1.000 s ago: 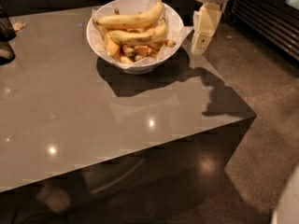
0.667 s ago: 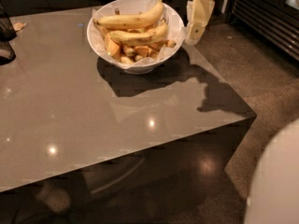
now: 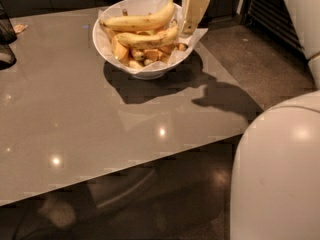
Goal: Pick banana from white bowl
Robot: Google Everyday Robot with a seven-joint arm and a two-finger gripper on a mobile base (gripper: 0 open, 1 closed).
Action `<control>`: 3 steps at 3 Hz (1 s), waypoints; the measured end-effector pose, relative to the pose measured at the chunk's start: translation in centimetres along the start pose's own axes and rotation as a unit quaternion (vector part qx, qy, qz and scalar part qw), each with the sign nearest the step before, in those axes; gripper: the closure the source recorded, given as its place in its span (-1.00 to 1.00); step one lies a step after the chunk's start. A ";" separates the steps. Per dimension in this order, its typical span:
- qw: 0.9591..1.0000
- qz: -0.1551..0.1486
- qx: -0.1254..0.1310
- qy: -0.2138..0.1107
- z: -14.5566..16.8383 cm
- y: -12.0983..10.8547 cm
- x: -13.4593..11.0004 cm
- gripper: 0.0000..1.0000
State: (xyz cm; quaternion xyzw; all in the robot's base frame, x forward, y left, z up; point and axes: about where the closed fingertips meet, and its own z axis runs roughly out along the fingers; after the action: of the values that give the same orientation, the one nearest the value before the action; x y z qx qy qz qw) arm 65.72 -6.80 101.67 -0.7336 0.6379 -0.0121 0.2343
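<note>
Since a moment ago the cream-coloured gripper [image 3: 190, 24] has shifted left, from just beside the bowl to over its right rim, and the rounded white robot shell [image 3: 277, 174] fills more of the lower right corner. The jaws are apart; they hang pointing down at the top of the view, right at the tip end of the bananas, and I cannot tell whether they touch the fruit.

The long yellow banana [image 3: 140, 21] lies across the top of the pile, with a second yellow banana [image 3: 150, 40] just below it and chunky cut yellow pieces [image 3: 122, 49] underneath. All of it sits in the large round glossy white bowl [image 3: 145, 71], whose crinkled translucent paper lining [image 3: 200, 34] sticks out over the rim.

The bowl stands near the far right corner of the smooth grey counter [image 3: 100, 124], where the arm's dark shadow [image 3: 225, 96] falls. A dark object [image 3: 6, 44] sits at the left edge, and dark speckled floor [image 3: 260, 59] lies to the right.
</note>
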 end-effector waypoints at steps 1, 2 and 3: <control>1.000 -0.009 -0.016 0.007 1.9 -0.1 -0.9 -0.36; 0.999 -0.021 -0.040 0.015 4.1 0.4 -1.9 -0.38; 0.998 -0.027 -0.057 0.025 5.9 0.6 -2.2 -0.36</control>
State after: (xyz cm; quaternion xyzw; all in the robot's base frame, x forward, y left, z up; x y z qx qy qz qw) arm 66.61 -2.86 96.76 -0.7621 0.6232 0.0000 0.1755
